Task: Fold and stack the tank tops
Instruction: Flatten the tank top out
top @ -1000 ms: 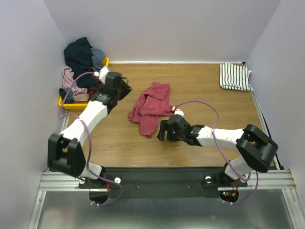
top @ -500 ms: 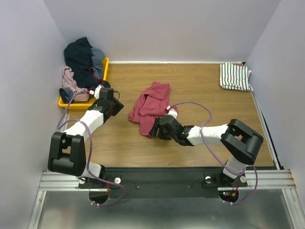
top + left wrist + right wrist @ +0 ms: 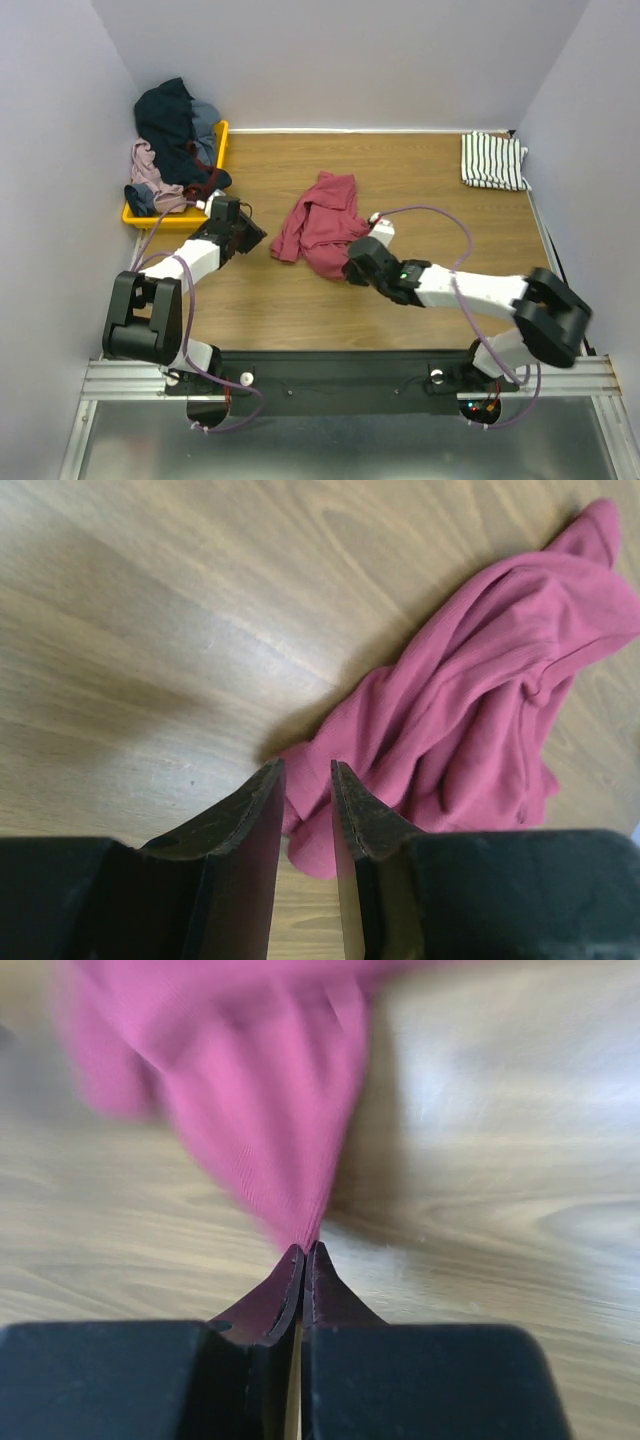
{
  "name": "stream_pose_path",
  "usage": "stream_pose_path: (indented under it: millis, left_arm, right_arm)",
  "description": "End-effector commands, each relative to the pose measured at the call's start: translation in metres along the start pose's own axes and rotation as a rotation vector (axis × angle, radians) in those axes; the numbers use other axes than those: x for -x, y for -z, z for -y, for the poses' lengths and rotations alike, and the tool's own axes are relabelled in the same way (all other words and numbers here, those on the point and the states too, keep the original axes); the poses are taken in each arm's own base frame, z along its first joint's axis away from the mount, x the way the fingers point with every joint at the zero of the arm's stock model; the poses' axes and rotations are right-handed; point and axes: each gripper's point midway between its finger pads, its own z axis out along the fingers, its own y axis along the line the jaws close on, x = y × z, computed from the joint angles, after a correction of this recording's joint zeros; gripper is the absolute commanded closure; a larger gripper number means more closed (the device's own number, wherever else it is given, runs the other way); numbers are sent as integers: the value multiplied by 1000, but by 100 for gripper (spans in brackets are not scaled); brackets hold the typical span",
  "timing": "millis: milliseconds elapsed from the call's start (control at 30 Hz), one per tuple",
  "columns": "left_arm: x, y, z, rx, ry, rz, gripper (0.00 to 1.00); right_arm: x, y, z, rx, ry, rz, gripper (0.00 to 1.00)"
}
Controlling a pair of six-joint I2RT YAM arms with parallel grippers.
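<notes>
The dark red tank top [image 3: 322, 222] lies crumpled at the middle of the wooden table. My right gripper [image 3: 351, 267] is at its near edge, shut on a pinch of the red cloth [image 3: 290, 1140], which stretches away from the closed tips of the right gripper [image 3: 303, 1249]. My left gripper [image 3: 256, 238] is low at the top's left edge. In the left wrist view the left gripper [image 3: 306, 775] stands open by a narrow gap, with a corner of the red tank top [image 3: 470, 710] lying below the fingers. The striped tank top [image 3: 492, 160] lies folded at the far right.
A yellow tray [image 3: 221, 134] heaped with other clothes [image 3: 170, 125] sits at the far left, just behind the left arm. Grey walls close in the table on three sides. The right arm's cable [image 3: 440, 215] arcs over the wood.
My right gripper has shut on the red top's near edge and pulled it a little to the right. The left arm has drawn back and down to the top's left edge, its jaws narrowing.
</notes>
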Motion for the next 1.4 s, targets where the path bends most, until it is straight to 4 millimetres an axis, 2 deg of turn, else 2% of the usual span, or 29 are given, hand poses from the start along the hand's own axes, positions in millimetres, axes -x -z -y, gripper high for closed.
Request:
stream_pose_path:
  millis: [0, 100, 133, 200, 300, 400, 633, 667, 733, 800, 833, 867, 900, 933, 1000, 1167, 1267, 1367]
  left_arm:
    - [-19, -3, 6, -75, -26, -40, 64]
    - [-41, -4, 15, -132, -66, -95, 64]
    - [-52, -3, 26, -188, -95, -120, 64]
    - [-63, -1, 31, -204, -133, -142, 64]
    - [-69, 1, 38, -181, -219, -130, 62]
    - [-84, 11, 45, -193, -293, -130, 57]
    - [-144, 51, 71, -340, -434, -232, 51]
    - [-157, 58, 75, -352, -458, -245, 49]
    - [-168, 66, 88, -378, -455, -259, 49]
    - [-188, 65, 93, -352, -471, -279, 49]
    - [-185, 66, 100, -360, -459, -265, 49]
    - [-192, 60, 98, -334, -465, -279, 49]
    - [-200, 63, 108, -347, -471, -291, 49]
    - [-199, 59, 109, -323, -471, -269, 49]
    - [-212, 53, 102, -274, -465, -293, 49]
    - [-226, 43, 95, -228, -436, -323, 55]
    - [-237, 45, 96, -225, -421, -348, 61]
    - [-245, 48, 94, -225, -427, -358, 64]
  right_arm:
    - [84, 58, 15, -101, 34, 260, 100]
    - [122, 93, 14, -127, 53, 361, 100]
    - [133, 101, 11, -133, 52, 392, 100]
    - [136, 104, 14, -161, 93, 389, 100]
    - [131, 96, 18, -199, 129, 360, 100]
    - [126, 92, 22, -216, 134, 346, 100]
    - [124, 93, 35, -259, 152, 343, 100]
    - [124, 93, 36, -261, 153, 344, 100]
    - [124, 93, 36, -264, 153, 344, 100]
    - [124, 92, 38, -271, 152, 345, 100]
    - [124, 92, 38, -271, 154, 344, 99]
    - [123, 92, 39, -274, 155, 342, 100]
    - [123, 93, 40, -273, 149, 344, 100]
    - [124, 94, 41, -276, 147, 346, 100]
    - [122, 95, 45, -279, 142, 345, 100]
    - [120, 99, 49, -275, 125, 346, 100]
    - [119, 100, 52, -274, 117, 348, 100]
    - [117, 101, 54, -276, 116, 347, 99]
